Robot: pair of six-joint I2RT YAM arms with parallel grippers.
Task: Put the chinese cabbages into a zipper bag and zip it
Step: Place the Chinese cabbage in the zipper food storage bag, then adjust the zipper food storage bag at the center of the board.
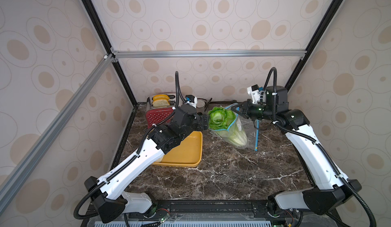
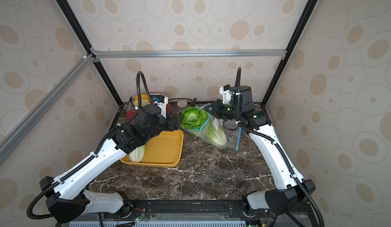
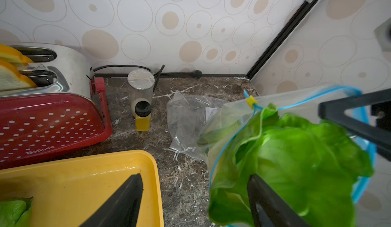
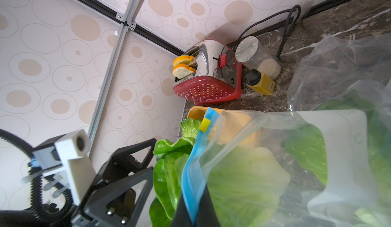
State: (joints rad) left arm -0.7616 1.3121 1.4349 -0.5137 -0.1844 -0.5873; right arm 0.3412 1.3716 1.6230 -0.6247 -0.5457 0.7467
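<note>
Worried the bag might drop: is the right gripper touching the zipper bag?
Touching. The right wrist view shows the right gripper shut on the blue zip edge of the zipper bag.

Red toaster (image 1: 157, 115), yellow tray (image 1: 186, 152), clear jar (image 3: 140, 90), yellow bottle (image 3: 143, 121)

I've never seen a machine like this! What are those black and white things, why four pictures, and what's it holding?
Those are a robot's left arm and right arm, each ending in a pincer called a gripper. Two pictures look down from above; two come from small cameras on the wrists. On the table are a toaster, a yellow tray with a spare cabbage in it, and a clear bag. The right gripper pinches the bag's blue rim, holding its mouth up. A second cabbage pokes out of it. The left gripper is open beside that cabbage, holding nothing.
</note>
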